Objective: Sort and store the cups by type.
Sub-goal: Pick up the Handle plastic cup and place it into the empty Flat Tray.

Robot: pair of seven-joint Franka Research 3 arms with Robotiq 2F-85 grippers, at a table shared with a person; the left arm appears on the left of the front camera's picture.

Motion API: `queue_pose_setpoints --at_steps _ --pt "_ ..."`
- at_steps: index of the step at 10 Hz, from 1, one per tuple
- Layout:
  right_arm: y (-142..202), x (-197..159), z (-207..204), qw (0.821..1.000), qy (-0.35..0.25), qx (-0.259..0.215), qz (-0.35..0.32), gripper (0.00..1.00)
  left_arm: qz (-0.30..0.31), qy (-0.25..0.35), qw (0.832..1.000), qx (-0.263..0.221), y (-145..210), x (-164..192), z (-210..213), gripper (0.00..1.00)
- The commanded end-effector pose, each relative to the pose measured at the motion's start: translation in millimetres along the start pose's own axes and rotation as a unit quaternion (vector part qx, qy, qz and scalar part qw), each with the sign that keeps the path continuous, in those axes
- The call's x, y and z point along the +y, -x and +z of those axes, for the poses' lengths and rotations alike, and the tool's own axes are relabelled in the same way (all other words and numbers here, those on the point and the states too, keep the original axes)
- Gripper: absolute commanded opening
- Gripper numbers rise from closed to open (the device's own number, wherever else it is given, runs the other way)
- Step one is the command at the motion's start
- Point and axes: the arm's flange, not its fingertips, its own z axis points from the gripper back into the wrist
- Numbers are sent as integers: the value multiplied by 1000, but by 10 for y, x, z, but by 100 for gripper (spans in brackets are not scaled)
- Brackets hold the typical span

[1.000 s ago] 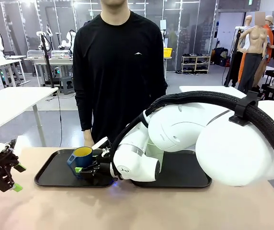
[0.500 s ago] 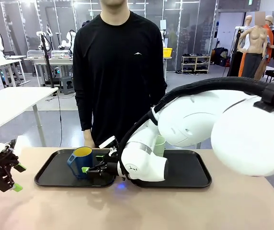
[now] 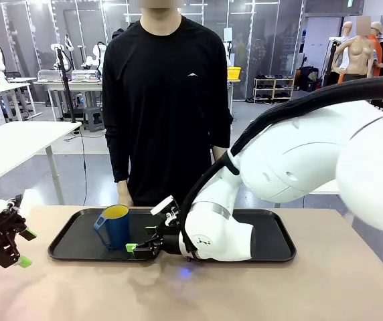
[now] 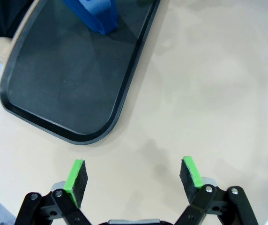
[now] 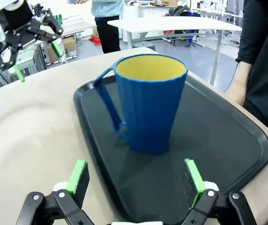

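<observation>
Tabletop point(image 3: 325, 287): pale tan, matte, carrying two black trays side by side, left tray point(image 3: 71, 244) and right tray point(image 3: 275, 244). Room behind: open lab floor, white tables, shelving, glass partitions. A person point(image 3: 168, 100) in a black long-sleeved top stands at the far edge, one hand point(image 3: 124, 199) hanging just behind the left tray.

Blue mug point(image 3: 114, 226), yellow inside, stands upright on the left tray, handle toward the robot's left. Right gripper point(image 3: 144, 242) sits at the tray's near rim, fingers spread, nothing between them, apart from the mug. Left gripper point(image 3: 14, 244) hangs over the tabletop's left end, fingers spread, empty.

Versus 1.0 s ago: right gripper was open around the mug; it has since backed off toward the robot. Mug position unchanged. Left gripper unchanged.
</observation>
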Motion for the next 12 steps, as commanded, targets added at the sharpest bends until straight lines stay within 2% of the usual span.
queue_pose_setpoints --at_steps 1,4,5,12 --pt "280 580 165 1000 15 -10 16 100 1 -5 1000 9 2 5 -14 100" --pt "303 590 269 1000 12 12 19 100 1 -5 1000 9 2 5 -14 100" --pt "34 117 281 1000 0 11 -2 100 1 -5 1000 9 2 5 -14 100" --pt "34 117 281 1000 0 11 -2 100 1 -5 1000 9 2 5 -14 100"
